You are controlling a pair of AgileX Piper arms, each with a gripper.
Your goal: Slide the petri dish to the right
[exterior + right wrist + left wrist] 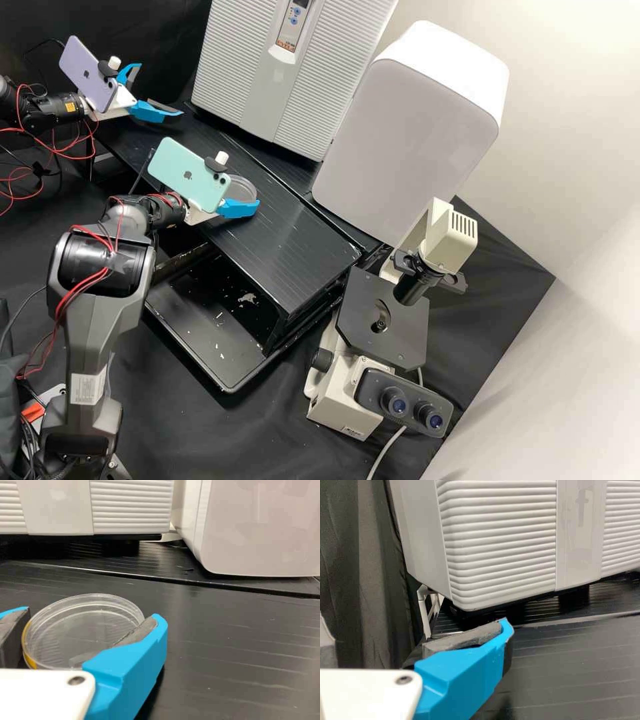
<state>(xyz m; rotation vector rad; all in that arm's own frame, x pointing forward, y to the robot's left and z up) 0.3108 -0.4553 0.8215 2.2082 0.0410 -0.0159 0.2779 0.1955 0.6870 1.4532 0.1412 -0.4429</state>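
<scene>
Right hand [90, 616]: grips petri dish [82, 630], a finger at each side
Left hand [160, 89]: wide apart, beside ribbed white box [495, 540]

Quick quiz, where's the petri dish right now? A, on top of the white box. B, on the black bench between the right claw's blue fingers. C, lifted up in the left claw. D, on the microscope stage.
B: the right wrist view shows the clear petri dish lying flat on the black bench, with the right claw straddling it, one blue finger on each side.
</scene>
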